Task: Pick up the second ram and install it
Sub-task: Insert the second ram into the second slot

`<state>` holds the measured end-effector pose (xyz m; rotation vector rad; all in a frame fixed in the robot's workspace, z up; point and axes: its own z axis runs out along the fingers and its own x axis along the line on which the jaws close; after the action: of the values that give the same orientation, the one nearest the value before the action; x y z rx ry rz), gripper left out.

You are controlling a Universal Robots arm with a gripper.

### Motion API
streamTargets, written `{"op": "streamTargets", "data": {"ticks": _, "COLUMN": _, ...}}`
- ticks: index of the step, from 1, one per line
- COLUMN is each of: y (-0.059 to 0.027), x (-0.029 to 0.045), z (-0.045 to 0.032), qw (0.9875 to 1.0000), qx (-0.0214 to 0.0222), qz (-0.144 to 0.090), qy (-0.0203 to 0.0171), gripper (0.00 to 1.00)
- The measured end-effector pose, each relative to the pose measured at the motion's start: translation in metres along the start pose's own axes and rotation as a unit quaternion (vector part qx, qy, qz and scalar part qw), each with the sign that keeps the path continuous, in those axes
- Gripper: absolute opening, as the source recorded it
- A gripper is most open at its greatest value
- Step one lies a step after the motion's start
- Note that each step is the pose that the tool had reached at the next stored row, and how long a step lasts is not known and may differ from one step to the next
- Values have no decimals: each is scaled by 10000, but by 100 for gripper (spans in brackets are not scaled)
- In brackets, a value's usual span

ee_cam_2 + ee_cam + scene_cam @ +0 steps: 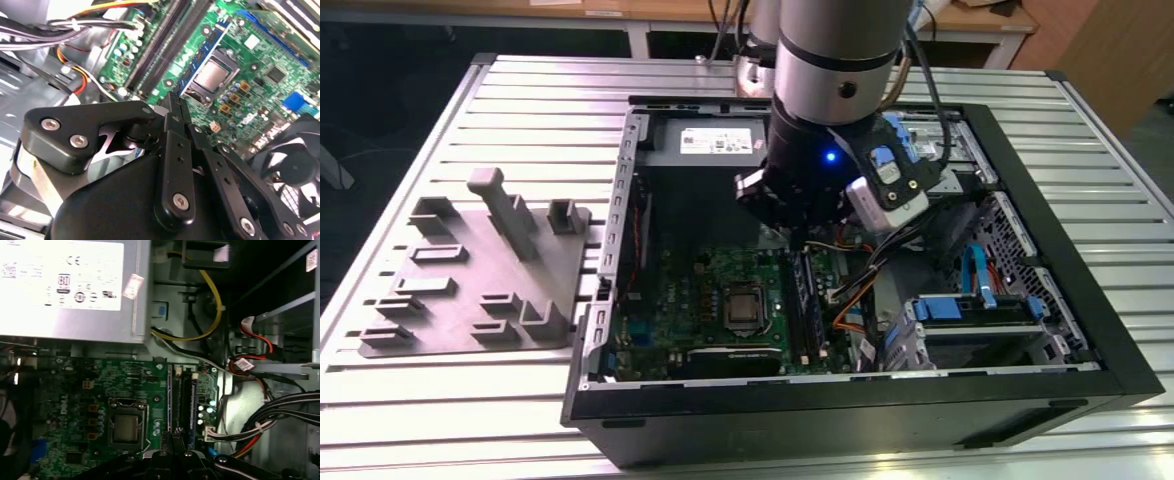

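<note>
One arm (pixel 834 60) is hanging over one open computer case (pixel 854 410), which is lying on one slatted metal table (pixel 520 90). One grey fixture tray (pixel 454 290) is sitting just beside the case, on the exterior view's left. Inside the case one green motherboard (pixel 680 290) is lying flat, carrying one processor socket (pixel 744 305) with a silver square in it, seen in both wrist views as well (pixel 212 75) (pixel 125 429). One power supply (pixel 65 285) with a white label is sitting against the case wall beyond the board, and one black fan (pixel 295 170) is showing at the board's edge. The single gripper (pixel 791 238) is poised low inside the case, right over the slot area next to the socket. In the second wrist view its two black fingers (pixel 169 125) are drawn together at the tips (pixel 173 100), so the gripper is looking closed. Two long dark slot rails (pixel 162 45) are running side by side past the socket. The second ram (pixel 807 310) is showing as a dark stick standing on edge in that slot area, just beside the socket and directly below the gripper. Whether the tips are touching it, and whether one stick or two are standing there, cannot be told.
</note>
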<state>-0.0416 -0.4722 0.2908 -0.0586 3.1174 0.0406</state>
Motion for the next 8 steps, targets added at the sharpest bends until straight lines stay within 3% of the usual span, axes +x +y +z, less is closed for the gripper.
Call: {"op": "streamTargets", "data": {"ticks": 8, "y": -18, "x": -31, "z": 7, "qw": 10000, "qx": -3, "qz": 0, "qy": 4, "gripper": 11}}
